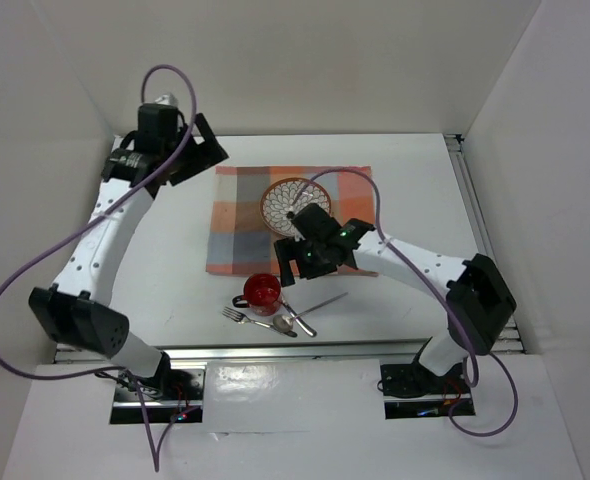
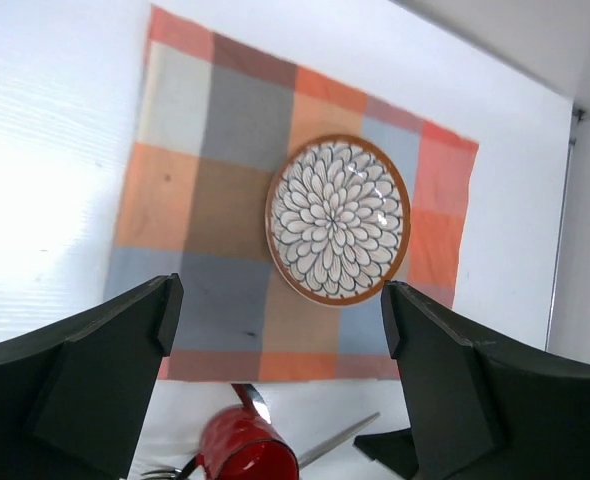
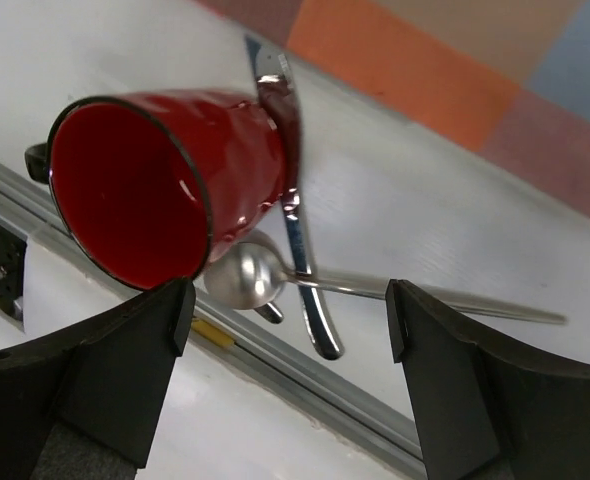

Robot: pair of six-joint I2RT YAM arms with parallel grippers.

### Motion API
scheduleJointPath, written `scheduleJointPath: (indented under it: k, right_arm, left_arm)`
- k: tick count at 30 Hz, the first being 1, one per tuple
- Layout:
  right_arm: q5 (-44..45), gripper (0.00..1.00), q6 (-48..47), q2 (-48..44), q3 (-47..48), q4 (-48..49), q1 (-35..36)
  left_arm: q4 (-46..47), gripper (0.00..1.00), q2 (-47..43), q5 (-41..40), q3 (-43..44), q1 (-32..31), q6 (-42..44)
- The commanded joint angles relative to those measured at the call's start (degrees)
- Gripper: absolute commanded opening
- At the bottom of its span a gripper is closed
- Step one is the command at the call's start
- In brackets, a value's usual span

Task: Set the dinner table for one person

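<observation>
Right gripper [image 3: 287, 305] hangs spread over red mug [image 3: 155, 180] — spoon [image 3: 240, 277], knife [image 3: 297, 225] alongside.

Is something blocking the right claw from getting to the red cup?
Nothing visible does. The right gripper hangs open close to the red cup, with only open space between them. A knife and a spoon lie right beside the cup, so the fingers might bump them on that side.

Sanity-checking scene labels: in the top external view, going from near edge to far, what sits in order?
Silver metal spoon → glossy red mug → round floral-patterned plate with brown rim. Fork and knife left out because they overlap the spoon's depth.
</observation>
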Motion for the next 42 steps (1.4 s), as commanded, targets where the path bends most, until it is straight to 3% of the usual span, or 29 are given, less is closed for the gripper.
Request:
scheduleJointPath:
  k: [1,7,11,14,15,22,26,31,36,42]
  right_arm:
    - [-0.2,0.9,1.0,1.9,1.8,4.3,3.3]
    - [1.7,0.87,2.5,8.4,5.5,7.0,6.7]
    - [2.6,0.75,3.7,10.8,6.1,7.7,6.7]
    - [4.5,0.54,4.3,12.1,6.8,7.0,6.7]
    - [5.2,0.42,4.3,12.1,7.4,6.5,7.2]
    - [9.0,0.0,3.8,11.4,12.0,3.0,7.2]
    - [13.8,0.0,1.5,11.4,20.2,-0.3,6.5]
    - [18.2,0.0,-0.9,14.7,31.2,-4.9,-2.6]
    - [20.6,0.0,-2.2,23.5,44.7,-9.0,-15.6]
    - [18.5,0.0,-2.7,33.9,59.5,-10.9,-25.4]
  left_arm:
    - [-0.8,1.0,-3.4,-0.3,-3.5,2.0,2.0]
    - [-0.3,1.0,-5.9,1.2,-7.2,3.7,2.0]
    - [0.3,1.0,-6.4,1.7,-7.8,4.4,2.0]
    - [0.3,1.0,-6.4,2.2,-8.3,5.0,2.0]
    - [0.3,1.0,-6.4,2.2,-8.3,5.5,2.0]
    - [0.8,1.0,-6.4,2.9,-9.4,5.5,2.0]
    - [0.2,1.0,-6.4,2.9,-8.2,6.0,2.0]
    - [0.2,1.0,-8.5,4.8,-9.9,6.0,2.0]
    - [0.2,0.97,-12.1,6.0,-18.9,2.9,-0.9]
    - [0.7,0.96,-16.6,6.5,-33.4,-1.9,-6.6]
